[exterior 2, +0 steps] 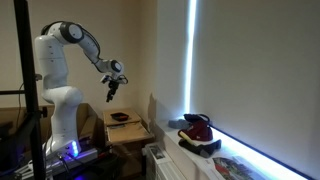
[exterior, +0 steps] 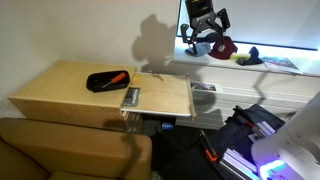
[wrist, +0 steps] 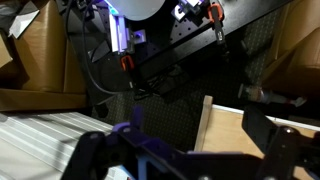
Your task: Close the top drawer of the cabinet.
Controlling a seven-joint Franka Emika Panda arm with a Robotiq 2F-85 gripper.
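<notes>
The light tan plywood cabinet (exterior: 60, 88) stands low with a broad flat top; it also shows in an exterior view (exterior 2: 130, 130). Its top drawer (exterior: 165, 100) is pulled out, its pale inside open to view, with a small silvery part (exterior: 130, 97) at its near edge. In the wrist view a corner of the drawer (wrist: 230, 130) lies below the camera. My gripper (exterior: 204, 28) hangs high in the air, well above and apart from the drawer, and shows in another exterior view (exterior 2: 112, 88). Its fingers (wrist: 185, 150) are spread and hold nothing.
A black open tray with an orange tool in it lies on the cabinet top. A brown padded seat (exterior: 70, 150) is in front of the cabinet. A windowsill holds a dark red item (exterior: 222, 46) and books (exterior: 280, 62). The robot base glows violet (exterior: 285, 150).
</notes>
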